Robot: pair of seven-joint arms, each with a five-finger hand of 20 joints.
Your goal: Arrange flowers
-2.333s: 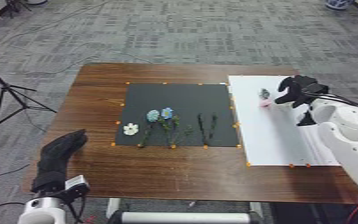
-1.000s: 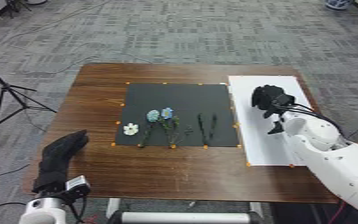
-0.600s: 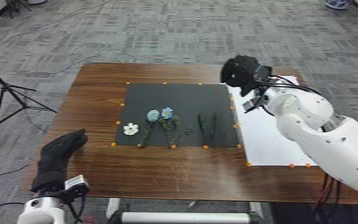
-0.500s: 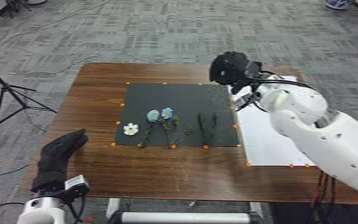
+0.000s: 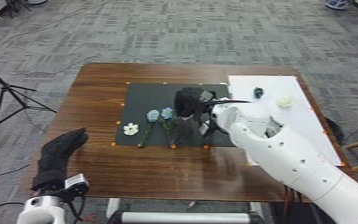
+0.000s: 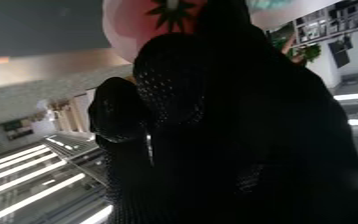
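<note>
My right hand (image 5: 189, 102) is over the right part of the dark mat (image 5: 144, 95), palm side hidden. In the right wrist view, my right hand (image 6: 171, 85) has curled fingers against a pink flower head (image 6: 127, 25) with green sepals. Two blue flowers, one (image 5: 153, 115) left of the other (image 5: 167, 113), lie stems down-view on the mat, with a white flower (image 5: 130, 129) to their left. The dark stems to their right are largely hidden by my right hand and wrist. My left hand (image 5: 60, 150) is held over the table's left side, fingers straight.
On the white board (image 5: 309, 135) at the right lie a dark green item (image 5: 258, 93) and a pale yellow flower (image 5: 285, 102). Small orange markers edge the mat and board. A black tripod (image 5: 7, 87) stands left of the brown table (image 5: 158, 175).
My right hand has moved left from the white board to above the dark mat. The pink thing seen earlier on the board is gone from there. My left hand has stayed still.
</note>
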